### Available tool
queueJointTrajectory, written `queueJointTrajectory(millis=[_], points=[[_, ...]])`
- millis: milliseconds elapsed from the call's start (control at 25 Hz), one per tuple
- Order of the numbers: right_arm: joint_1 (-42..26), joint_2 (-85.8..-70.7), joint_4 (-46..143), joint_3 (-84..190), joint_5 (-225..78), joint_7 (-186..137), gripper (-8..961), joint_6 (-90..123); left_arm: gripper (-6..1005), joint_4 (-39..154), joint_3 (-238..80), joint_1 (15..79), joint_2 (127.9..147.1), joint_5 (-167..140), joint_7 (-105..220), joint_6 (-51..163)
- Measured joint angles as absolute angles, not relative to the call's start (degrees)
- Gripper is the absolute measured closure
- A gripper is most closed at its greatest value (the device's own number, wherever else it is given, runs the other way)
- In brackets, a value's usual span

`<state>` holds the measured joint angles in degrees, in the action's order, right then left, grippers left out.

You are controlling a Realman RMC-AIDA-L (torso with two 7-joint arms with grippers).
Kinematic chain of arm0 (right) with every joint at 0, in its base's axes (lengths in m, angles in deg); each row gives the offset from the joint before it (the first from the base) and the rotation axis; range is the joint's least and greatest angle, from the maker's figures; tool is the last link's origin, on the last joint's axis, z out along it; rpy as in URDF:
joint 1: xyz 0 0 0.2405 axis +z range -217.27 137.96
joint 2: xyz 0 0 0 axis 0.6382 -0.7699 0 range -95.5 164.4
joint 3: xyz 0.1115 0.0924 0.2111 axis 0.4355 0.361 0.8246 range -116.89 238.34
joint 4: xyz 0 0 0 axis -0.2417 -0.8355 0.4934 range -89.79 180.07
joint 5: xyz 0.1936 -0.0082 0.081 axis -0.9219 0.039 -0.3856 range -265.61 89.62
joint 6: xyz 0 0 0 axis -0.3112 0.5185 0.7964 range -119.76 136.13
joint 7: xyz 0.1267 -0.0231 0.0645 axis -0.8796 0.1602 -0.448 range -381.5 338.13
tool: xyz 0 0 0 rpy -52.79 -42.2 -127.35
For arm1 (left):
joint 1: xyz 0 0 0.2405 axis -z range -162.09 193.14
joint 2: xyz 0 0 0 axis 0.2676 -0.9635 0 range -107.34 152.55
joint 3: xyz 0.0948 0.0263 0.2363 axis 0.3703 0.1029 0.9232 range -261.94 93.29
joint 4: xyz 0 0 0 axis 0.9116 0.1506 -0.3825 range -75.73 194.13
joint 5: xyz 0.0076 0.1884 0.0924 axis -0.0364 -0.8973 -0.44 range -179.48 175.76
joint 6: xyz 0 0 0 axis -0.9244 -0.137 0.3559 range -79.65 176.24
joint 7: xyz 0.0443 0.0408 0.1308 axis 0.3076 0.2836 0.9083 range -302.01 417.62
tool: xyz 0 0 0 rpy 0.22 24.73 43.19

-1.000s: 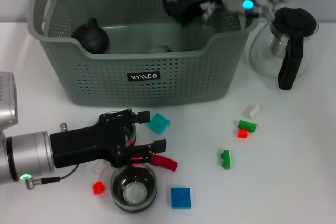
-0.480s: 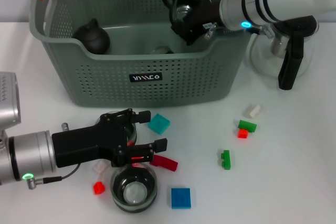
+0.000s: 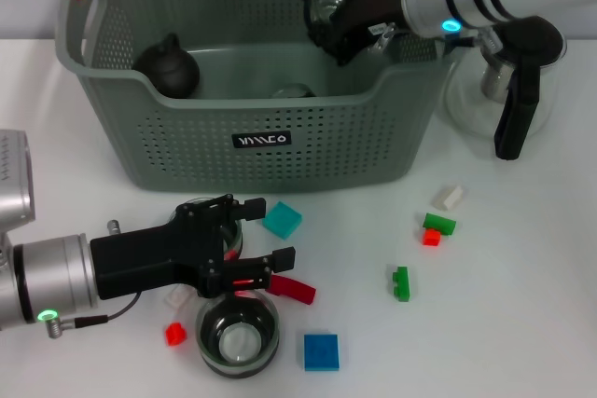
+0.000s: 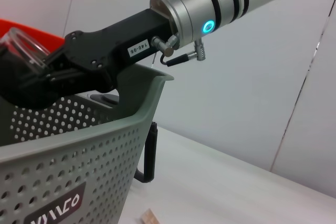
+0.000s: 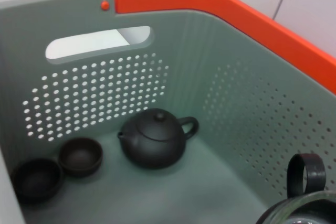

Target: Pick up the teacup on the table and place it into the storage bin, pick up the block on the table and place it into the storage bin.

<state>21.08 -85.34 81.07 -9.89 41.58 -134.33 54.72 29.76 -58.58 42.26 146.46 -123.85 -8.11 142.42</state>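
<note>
The teacup step looks to be in its placing half: the right hand (image 3: 338, 18) hangs over the bin (image 3: 308, 142), above its far right corner, clenched on a glass cup (image 3: 328, 5) with a dark ring handle; from the right wrist the cup's rim and handle (image 5: 306, 175) show low over the bin's inside, where a dark teapot (image 5: 155, 139) and two small dark bowls (image 5: 80, 155) already sit on the floor. The cup is not yet down — it is carried clear of the rim, so I judge the next move to be a lowering into the free floor beside the teapot, then a release; the drop should be gentle, glass on hard plastic, and kept off the pot.

The left hand (image 3: 252, 244) waits above the counter in front of the bin, below its label; its fingers stand apart with nothing between them; a teal block (image 3: 282, 219) lies just past the fingertips on the bin's side, a red piece (image 3: 294, 289) just by the nearer finger, and a second glass cup (image 3: 238, 336) on the side of the hand away from the bin. A blue block (image 3: 320, 351) lies beside that cup — the block step is not begun; which block is meant I cannot tell.
</note>
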Motion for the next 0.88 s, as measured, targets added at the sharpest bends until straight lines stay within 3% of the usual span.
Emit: queueJointTrajectory(millis=[800, 880], points=[[21.24, -85.16, 84.29, -9.71, 48.59, -141.36, 879, 57.69, 143, 29.76, -58.57, 42.43, 146.35, -123.85, -8.11, 142.43], [21.09, -85.43, 85.35, -9.86, 50.23, -142.61, 801, 57.69, 143, 29.76, -58.57, 42.42, 146.35, -123.84, -8.11, 142.43]])
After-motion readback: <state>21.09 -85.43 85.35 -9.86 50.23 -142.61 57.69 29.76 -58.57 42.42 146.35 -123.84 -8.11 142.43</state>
